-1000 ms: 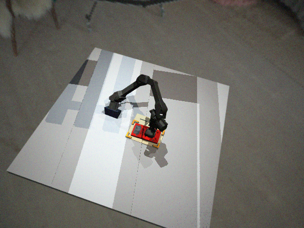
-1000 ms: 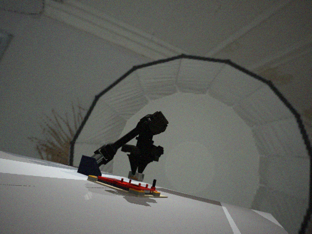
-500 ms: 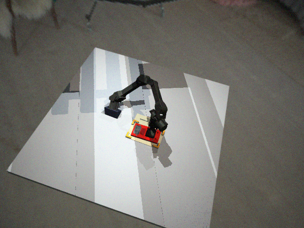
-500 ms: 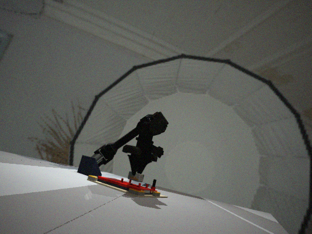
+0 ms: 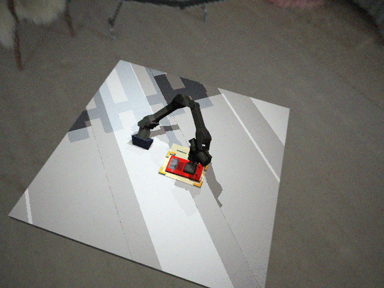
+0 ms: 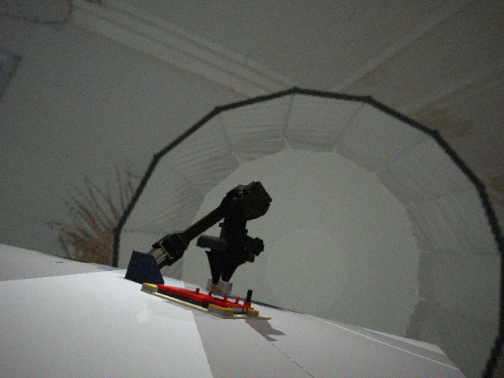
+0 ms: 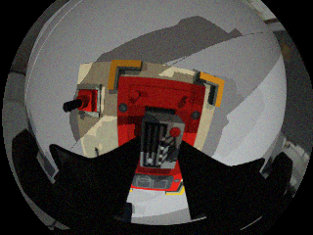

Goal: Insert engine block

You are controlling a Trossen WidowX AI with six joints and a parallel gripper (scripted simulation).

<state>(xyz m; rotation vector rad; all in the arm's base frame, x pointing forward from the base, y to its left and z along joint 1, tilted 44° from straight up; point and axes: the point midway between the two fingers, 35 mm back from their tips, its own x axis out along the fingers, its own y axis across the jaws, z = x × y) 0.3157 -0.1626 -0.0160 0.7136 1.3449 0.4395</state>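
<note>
The engine block (image 6: 220, 287) (image 7: 162, 139) is grey, with dark slots on its left side and a round red spot on its right in the wrist view. My gripper (image 6: 220, 281) (image 7: 159, 142) is shut on it, one finger on each side. The red car body (image 5: 198, 176) (image 6: 175, 289) (image 7: 161, 90) lies flat under the block. In the exterior view the block shows over the middle of the body; its underside is partly hidden. A dark strip, perhaps part of the opening, shows just beyond the block in the wrist view. The rib is hidden.
The body lies on a cream base plate (image 5: 176, 146) (image 7: 90, 73) between yellow corner brackets (image 5: 198, 184) (image 6: 220, 310) (image 7: 131, 65). A red piece (image 7: 88, 102) with a black post stands on the plate, left of the body in the wrist view. The arm's navy base (image 5: 141, 141) (image 6: 142, 268) is nearby.
</note>
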